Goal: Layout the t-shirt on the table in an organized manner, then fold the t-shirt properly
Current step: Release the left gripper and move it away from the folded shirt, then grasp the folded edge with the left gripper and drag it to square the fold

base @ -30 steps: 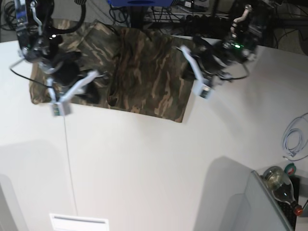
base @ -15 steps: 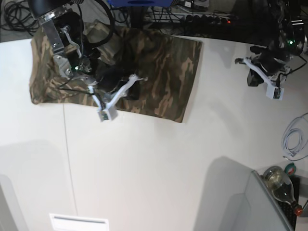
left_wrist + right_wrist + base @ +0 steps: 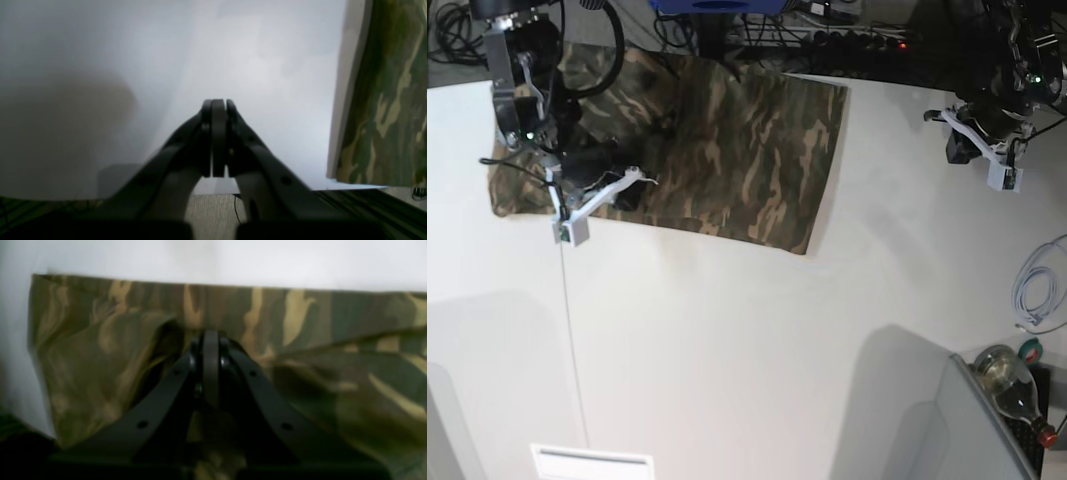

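Shirt (image 3: 737, 150) is lying on bench (image 3: 747, 350); right fingers (image 3: 210, 350) and left fingers (image 3: 218, 133) are both sitting closed, gripping nothing.

The right arm (image 3: 577, 185) has swung back from the middle of the t-shirt (image 3: 747, 150) toward its left end. The left arm (image 3: 987, 140), over the cloth's right edge a second ago, now hangs over bare desk (image 3: 907, 250).
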